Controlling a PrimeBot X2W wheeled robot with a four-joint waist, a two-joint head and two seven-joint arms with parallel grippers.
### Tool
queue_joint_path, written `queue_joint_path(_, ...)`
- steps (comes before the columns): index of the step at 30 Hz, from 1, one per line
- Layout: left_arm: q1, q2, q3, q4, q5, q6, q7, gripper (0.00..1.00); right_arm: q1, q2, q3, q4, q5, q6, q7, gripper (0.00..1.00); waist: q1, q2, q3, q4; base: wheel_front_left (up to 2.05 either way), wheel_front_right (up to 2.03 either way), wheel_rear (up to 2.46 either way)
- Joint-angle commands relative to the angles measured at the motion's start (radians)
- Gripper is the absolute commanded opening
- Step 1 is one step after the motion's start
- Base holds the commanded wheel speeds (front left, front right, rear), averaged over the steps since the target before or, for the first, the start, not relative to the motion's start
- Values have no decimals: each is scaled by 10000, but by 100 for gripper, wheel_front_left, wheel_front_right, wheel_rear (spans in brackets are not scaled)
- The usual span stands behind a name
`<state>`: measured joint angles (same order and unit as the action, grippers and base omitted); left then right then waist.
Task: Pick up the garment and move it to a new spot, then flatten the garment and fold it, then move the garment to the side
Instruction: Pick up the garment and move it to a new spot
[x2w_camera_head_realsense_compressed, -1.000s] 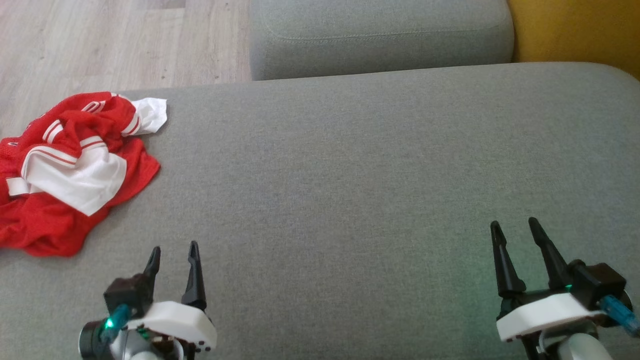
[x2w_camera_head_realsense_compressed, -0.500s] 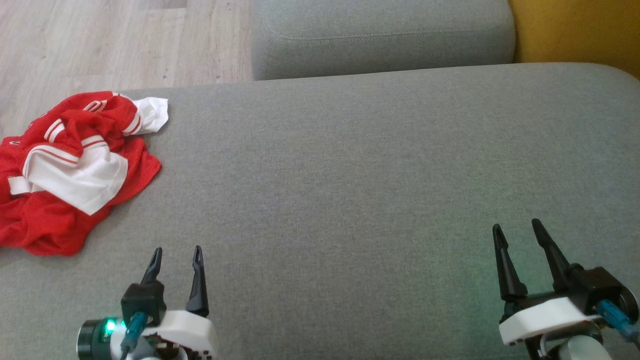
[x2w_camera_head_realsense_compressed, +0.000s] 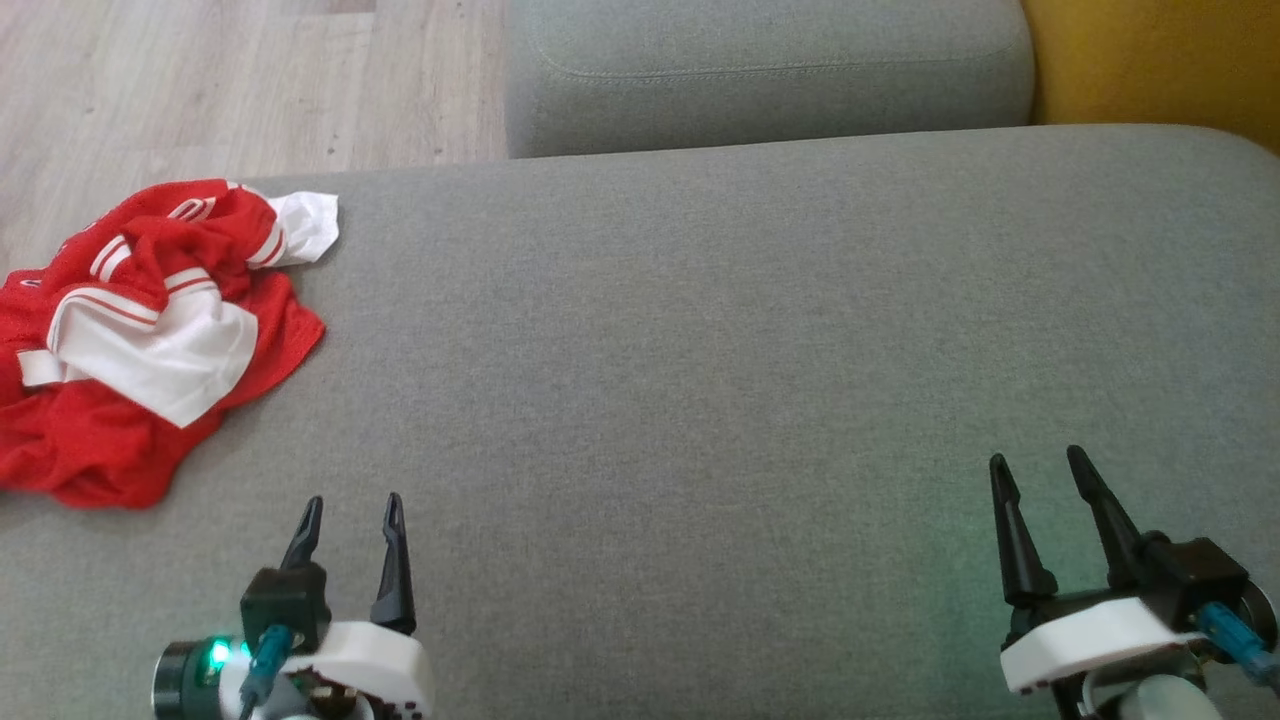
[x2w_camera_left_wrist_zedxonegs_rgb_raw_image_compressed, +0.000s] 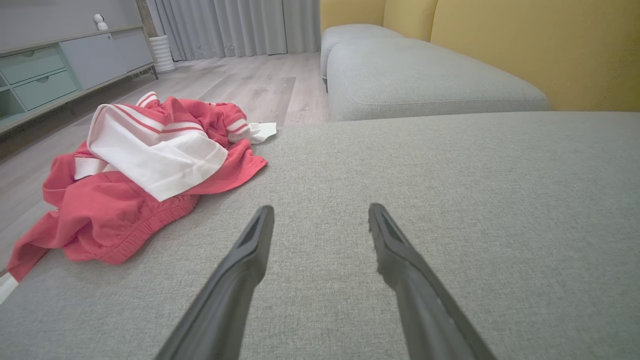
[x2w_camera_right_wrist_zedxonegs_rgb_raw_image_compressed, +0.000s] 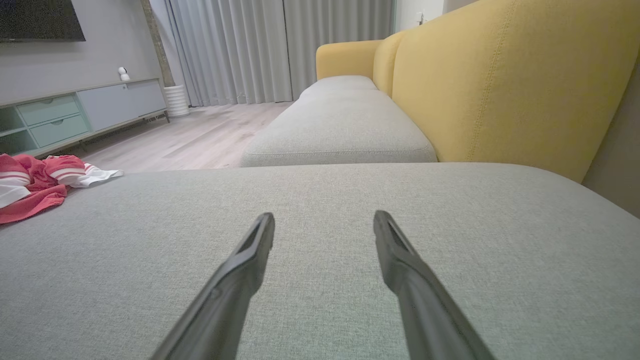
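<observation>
A crumpled red garment (x2w_camera_head_realsense_compressed: 120, 400) with white panels and stripes lies bunched at the far left edge of the grey cushion (x2w_camera_head_realsense_compressed: 700, 350); it also shows in the left wrist view as the garment (x2w_camera_left_wrist_zedxonegs_rgb_raw_image_compressed: 125, 200) and at the left edge of the right wrist view as the garment (x2w_camera_right_wrist_zedxonegs_rgb_raw_image_compressed: 35, 185). My left gripper (x2w_camera_head_realsense_compressed: 350, 505) hovers open over the cushion, near the front and to the right of the garment, apart from it. My right gripper (x2w_camera_head_realsense_compressed: 1035, 463) stands open at the lower right, nothing between its fingers. The left gripper (x2w_camera_left_wrist_zedxonegs_rgb_raw_image_compressed: 320, 210) and right gripper (x2w_camera_right_wrist_zedxonegs_rgb_raw_image_compressed: 324, 216) each point along bare cushion.
A second grey seat cushion (x2w_camera_head_realsense_compressed: 760, 70) lies beyond, with the yellow sofa back (x2w_camera_head_realsense_compressed: 1150, 60) at the right. Wooden floor (x2w_camera_head_realsense_compressed: 200, 80) runs past the cushion's left edge. A low cabinet (x2w_camera_left_wrist_zedxonegs_rgb_raw_image_compressed: 60, 65) and curtains (x2w_camera_right_wrist_zedxonegs_rgb_raw_image_compressed: 240, 50) stand across the room.
The left wrist has rolled and drawn back slightly toward the lower edge. The right gripper has slipped a little lower. The garment lies as before.
</observation>
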<state>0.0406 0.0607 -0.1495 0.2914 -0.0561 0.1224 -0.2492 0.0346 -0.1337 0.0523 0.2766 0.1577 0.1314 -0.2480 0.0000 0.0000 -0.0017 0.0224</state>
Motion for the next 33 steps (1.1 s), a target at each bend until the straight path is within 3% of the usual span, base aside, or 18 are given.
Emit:
queue_joint_path(1,-318,88,342,-294,-11,-27,-126,100,-189,-109,186,-252,65,-7,-137,100,0,0,-2,36,0,0,0)
queue_joint_path(6,-470,47,225,-245,-11,-92,-126,100,-102,-158,250,-342,83,-7,-137,100,0,0,14,625,0,0,0)
queue_joint_path(14,-441,-19,186,-222,-166,-70,-126,100,-70,-136,560,-410,76,-7,-137,100,0,0,29,2698,0,0,0)
queue_joint_path(19,-160,-37,374,-287,-311,-20,-126,100,-412,-178,1145,-373,142,-7,-137,100,0,0,63,3585,0,0,0)
queue_joint_path(27,-266,-67,543,-590,-526,-27,-126,100,-865,-383,1619,-349,231,-7,-137,100,0,0,377,3706,0,0,0)
queue_joint_path(33,-1847,7,890,-844,-908,-122,-126,100,-1421,-1054,1800,-781,361,-7,-137,100,0,0,1581,3350,0,0,0)
